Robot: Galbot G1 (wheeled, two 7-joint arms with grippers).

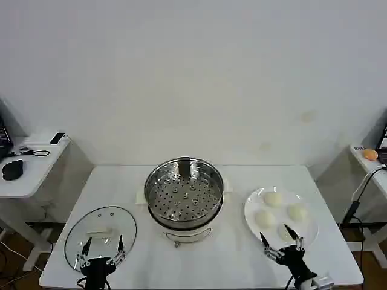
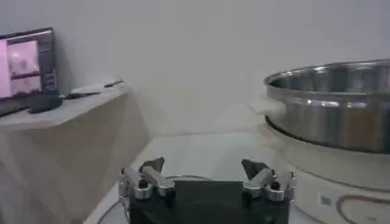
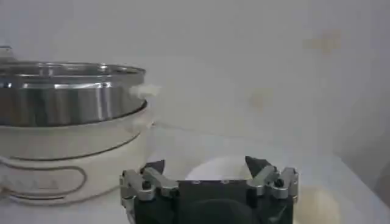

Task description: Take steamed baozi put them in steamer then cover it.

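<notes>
- Left gripper [image 1: 103, 244], fingers spread and empty, hovers over the glass cover [image 1: 100, 234].
- Right gripper [image 1: 280, 237], likewise spread, hangs above four baozi [image 1: 273, 199] on a white plate [image 1: 252, 204] beside the open steamer [image 1: 184, 192].

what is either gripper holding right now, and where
Nothing. The left gripper is open over the cover; the right gripper is open by the plate.

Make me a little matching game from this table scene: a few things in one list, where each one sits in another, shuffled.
Things:
1. steamed baozi
2. steamer
3. cover
4. right gripper

Places:
A. flat on the table, on the robot's left side
B. middle of the table, open, its tray bare
C. on the white plate
D. at the plate's near edge, fingers open

Pairs: 1-C, 2-B, 3-A, 4-D
</notes>
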